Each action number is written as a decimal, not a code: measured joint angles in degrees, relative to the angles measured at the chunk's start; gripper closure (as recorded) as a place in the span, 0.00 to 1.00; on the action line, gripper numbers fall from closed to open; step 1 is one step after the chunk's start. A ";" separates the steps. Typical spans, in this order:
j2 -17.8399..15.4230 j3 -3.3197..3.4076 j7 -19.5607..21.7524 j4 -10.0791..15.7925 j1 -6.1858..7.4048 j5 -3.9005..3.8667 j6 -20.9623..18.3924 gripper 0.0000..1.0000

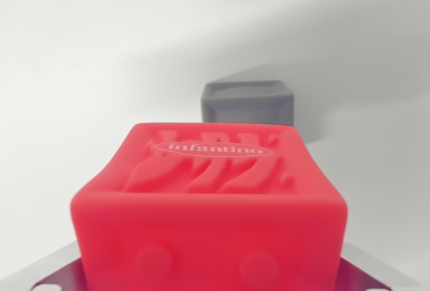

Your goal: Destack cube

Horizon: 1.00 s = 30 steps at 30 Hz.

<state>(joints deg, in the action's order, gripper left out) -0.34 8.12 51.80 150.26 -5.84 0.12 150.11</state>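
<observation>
One red Infantino cube [211, 203] fills the foreground, grey cube [249, 101] behind it; seemingly carried, needing set-down, though pincer's grip cannot be told.

A soft red cube [209, 220] fills the lower half of my wrist view, close to the lens and slightly blurred along its near edge. Its top face carries raised wavy relief and an oval badge reading "infantino" in white lettering; two round bumps show on the near side face. It sits upright, its top tilted gently toward me. Behind it, farther off, I see a grey cube [250, 103], smaller in frame, upright on the pale table, its top rimmed and slightly recessed. The two cubes are apart, not stacked, the grey one just right of the red one's centre line.
</observation>
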 joint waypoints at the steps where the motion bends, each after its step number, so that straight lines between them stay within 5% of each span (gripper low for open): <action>1: -0.48 0.00 0.08 -0.02 -0.03 -0.12 -0.51 1.00; 14: -5.76 -0.01 0.78 -0.88 -0.14 -1.12 -6.31 1.00; 30: -1.48 -1.06 -4.33 -3.87 1.76 -0.73 -5.73 1.00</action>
<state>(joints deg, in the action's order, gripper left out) -1.82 7.06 47.47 146.39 -4.08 -0.61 144.39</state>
